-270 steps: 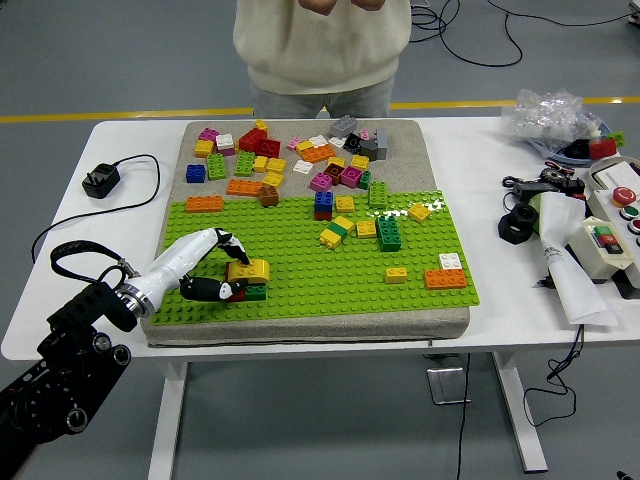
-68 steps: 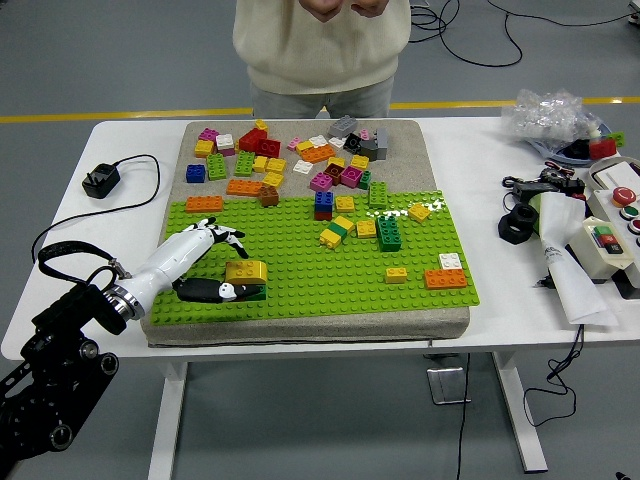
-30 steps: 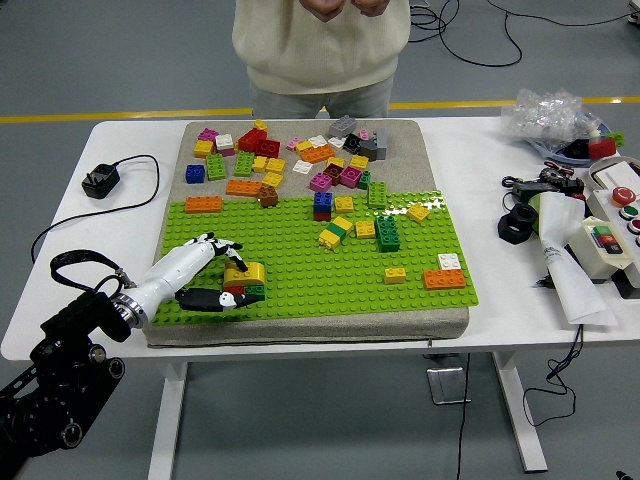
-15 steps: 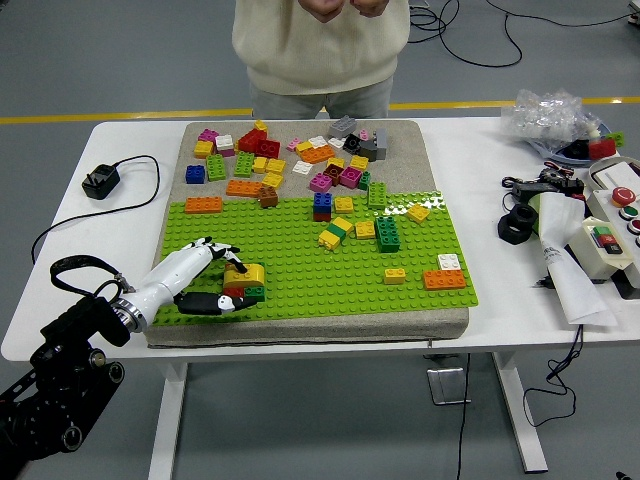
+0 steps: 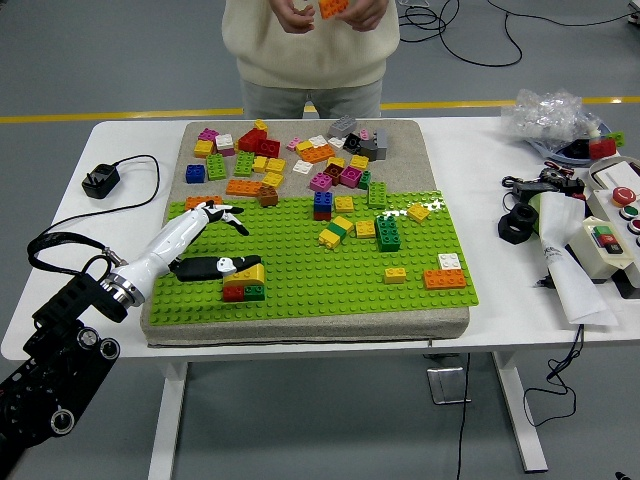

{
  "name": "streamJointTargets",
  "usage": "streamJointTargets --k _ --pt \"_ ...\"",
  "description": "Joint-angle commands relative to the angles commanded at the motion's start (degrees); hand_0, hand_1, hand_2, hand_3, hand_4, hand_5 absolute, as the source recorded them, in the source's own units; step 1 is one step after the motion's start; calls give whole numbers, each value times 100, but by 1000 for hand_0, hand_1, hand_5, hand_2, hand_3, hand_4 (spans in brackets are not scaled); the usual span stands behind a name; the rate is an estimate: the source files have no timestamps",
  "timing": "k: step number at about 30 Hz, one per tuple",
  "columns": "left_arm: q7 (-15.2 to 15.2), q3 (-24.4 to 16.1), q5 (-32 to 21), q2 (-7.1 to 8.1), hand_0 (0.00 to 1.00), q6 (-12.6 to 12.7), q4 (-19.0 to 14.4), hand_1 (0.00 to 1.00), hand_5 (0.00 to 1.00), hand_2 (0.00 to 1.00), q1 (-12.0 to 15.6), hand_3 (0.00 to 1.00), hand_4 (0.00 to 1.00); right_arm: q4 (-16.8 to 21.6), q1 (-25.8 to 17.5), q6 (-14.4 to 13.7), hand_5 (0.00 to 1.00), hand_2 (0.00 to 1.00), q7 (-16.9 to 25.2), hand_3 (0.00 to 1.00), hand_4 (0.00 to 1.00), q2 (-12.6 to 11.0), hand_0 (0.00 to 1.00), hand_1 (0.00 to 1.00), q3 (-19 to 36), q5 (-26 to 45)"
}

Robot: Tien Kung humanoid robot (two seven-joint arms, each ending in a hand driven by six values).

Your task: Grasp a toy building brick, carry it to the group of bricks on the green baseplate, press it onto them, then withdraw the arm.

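The robot hand (image 5: 205,240) is spread wide, holding nothing, beside the yellow brick (image 5: 245,273); light, rigid, slick plastic, best pinched across its sides.

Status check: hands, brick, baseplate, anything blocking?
Left hand open, thumb beside yellow brick. Brick sits on red and green bricks, green baseplate. Right hand out of view. Nothing blocking.

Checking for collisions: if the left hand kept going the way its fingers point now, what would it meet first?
Likely the brown brick at the baseplate's far edge; the left hand points up-right toward it. Height is unclear, so it might pass over.
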Motion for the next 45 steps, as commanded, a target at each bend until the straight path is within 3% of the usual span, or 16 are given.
streamJointTargets --k 3,4,9,10,15,16,19,21,22,30,35,45 --pt "11 -108 -159 16 998 10 -29 859 682 819 -67 555 974 0 4 10 550 749 -4 708 901 -3 794 701 10 5" --pt "15 -149 -242 23 998 8 -33 828 683 797 -90 673 977 0 5 14 549 749 -6 708 901 -4 794 701 13 7" --pt "41 -551 -883 161 998 -38 -30 828 683 797 -305 673 977 0 24 19 549 749 -25 708 901 -16 794 701 47 6" --pt "46 -573 -938 174 998 -50 -22 833 690 807 -322 881 978 0 25 18 549 749 -26 709 901 -16 793 700 50 5" --pt "106 -756 -1641 343 998 -260 130 833 690 807 -541 881 978 0 18 4 549 749 -36 709 901 -16 793 700 88 -17" --pt "115 -744 -1838 395 998 -344 215 912 692 893 -608 939 977 0 11 -12 550 749 -34 709 901 -13 793 700 95 -18" --pt "132 -710 -2182 492 998 -473 382 912 692 893 -723 939 977 0 17 -62 550 749 -19 709 901 -6 793 700 94 -11" --pt "141 -687 -2314 531 998 -517 445 912 692 893 -763 939 977 0 24 -84 550 749 -10 709 901 -3 793 700 90 -6" --pt "152 -667 -2416 574 998 -556 517 958 742 946 -806 970 949 0 26 -110 550 749 -1 709 901 5 793 705 86 -5" --pt "272 -598 -3255 787 998 -786 841 983 752 980 -938 994 943 0 3 -224 550 750 16 708 901 50 793 706 82 -42" --pt "314 -644 -3476 875 998 -805 870 979 755 978 -962 993 930 0 -19 -234 550 750 9 707 901 83 793 706 64 -80" --pt "351 -732 -3579 915 998 -768 854 978 768 974 -998 994 913 0 21 -224 550 751 -40 708 901 45 793 706 24 -159"
